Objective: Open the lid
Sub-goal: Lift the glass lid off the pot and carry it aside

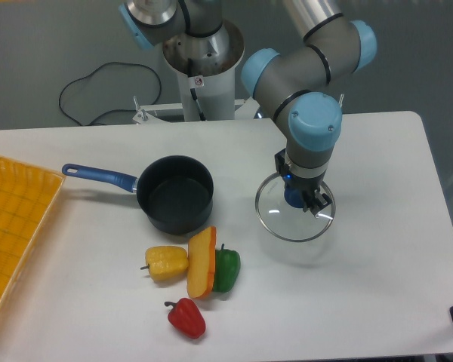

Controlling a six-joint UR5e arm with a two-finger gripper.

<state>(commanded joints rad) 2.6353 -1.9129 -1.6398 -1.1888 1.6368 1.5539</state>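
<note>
**Lid off the pan, held to the right of it**

The gripper [303, 197] points straight down and is clamped on the blue knob of the lid [295, 208], its dark fingers closed around that knob at the centre of the glass. The lid hangs roughly level under the wrist, its thin metal rim forming a full ring, with the white desk [377, 249] visible through the glass. A faint shadow lies on the desk just below and in front of the lid; the rim is held clear above the surface.

The lid is right of the desk's middle, closer to the back edge than the front, and clearly apart from the saucepan [175, 193]. The saucepan stands open near the middle of the desk, dark inside, its blue handle [100, 176] reaching toward the left edge.

Toward the front edge, just in front of the saucepan, lies a cluster of toy vegetables: a yellow pepper [166, 263], an orange wedge [201, 262] standing on edge beside it, a green pepper [226, 269] touching the wedge's right side, and a red pepper [186, 317] nearest the front edge. A yellow basket [13, 226] sits at the left edge, partly cut off. A black cable [98, 87] loops behind the back edge.
</note>
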